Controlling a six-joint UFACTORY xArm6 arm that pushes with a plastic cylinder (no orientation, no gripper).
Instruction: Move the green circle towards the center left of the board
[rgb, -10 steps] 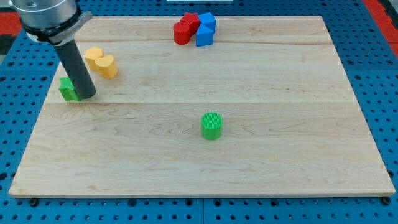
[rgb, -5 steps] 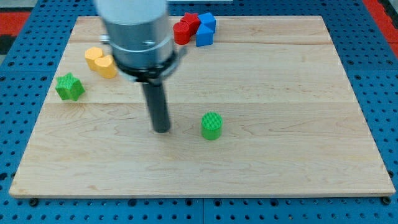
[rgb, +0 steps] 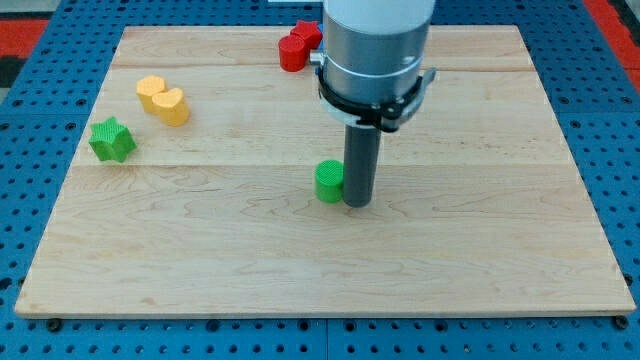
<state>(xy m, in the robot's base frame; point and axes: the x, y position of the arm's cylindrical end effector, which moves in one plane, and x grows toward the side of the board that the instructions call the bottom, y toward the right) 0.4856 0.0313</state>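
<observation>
The green circle (rgb: 328, 181), a short ribbed cylinder, stands on the wooden board (rgb: 200, 250) a little left of the board's middle. My tip (rgb: 357, 203) is down on the board right against the circle's right side, touching it or nearly so. The dark rod and the arm's wide grey body rise above it and hide part of the board's top middle.
A green star block (rgb: 111, 139) lies at the left edge. Two yellow blocks (rgb: 163, 100) sit touching at the upper left. Red blocks (rgb: 298, 45) show at the top, partly hidden by the arm. The blue blocks seen earlier are hidden behind the arm.
My tip swept from the far left across the board to the right side of the green circle. The circle has shifted a little to the left and up.
</observation>
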